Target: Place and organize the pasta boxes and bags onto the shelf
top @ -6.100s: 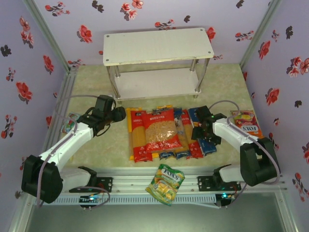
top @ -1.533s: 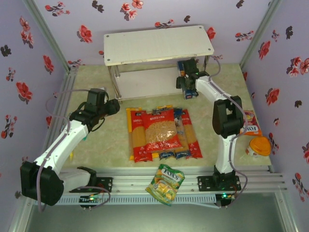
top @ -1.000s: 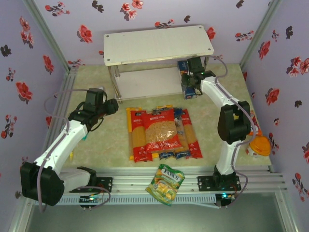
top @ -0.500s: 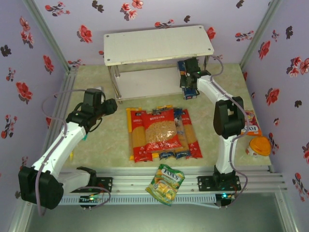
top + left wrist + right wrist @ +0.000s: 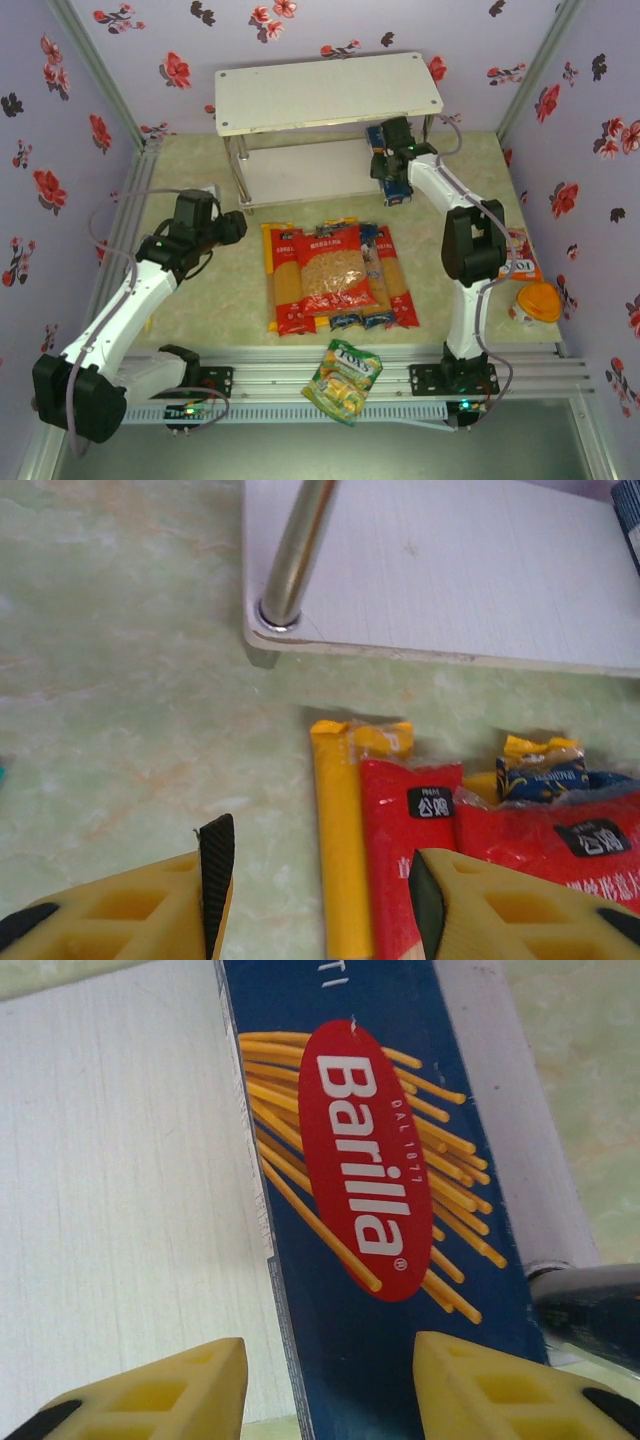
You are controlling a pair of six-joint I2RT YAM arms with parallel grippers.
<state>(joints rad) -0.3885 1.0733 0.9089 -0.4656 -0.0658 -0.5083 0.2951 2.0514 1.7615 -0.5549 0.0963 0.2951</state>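
Note:
The dark-blue Barilla box (image 5: 380,1190) lies flat on the right end of the shelf's lower board (image 5: 300,170), its near end (image 5: 397,196) sticking out past the front edge. My right gripper (image 5: 328,1345) hovers open over it, one finger off its left edge. Remaining pasta bags (image 5: 335,275) lie side by side mid-table: a wide red short-pasta bag on top, yellow, red and blue spaghetti bags beneath. My left gripper (image 5: 318,845) is open above the table, at the far end of the yellow bag (image 5: 340,850), holding nothing. The top board (image 5: 328,92) is bare.
A shiny shelf leg (image 5: 590,1300) stands right beside the box, another (image 5: 300,540) ahead of my left gripper. A green-yellow snack bag (image 5: 343,380) lies on the front rail. A red FOXS bag (image 5: 520,255) and an orange object (image 5: 538,300) sit at the right.
My right arm carried the blue box from the table to the shelf's lower board, and its jaws have just opened off it. The left arm has risen slightly.

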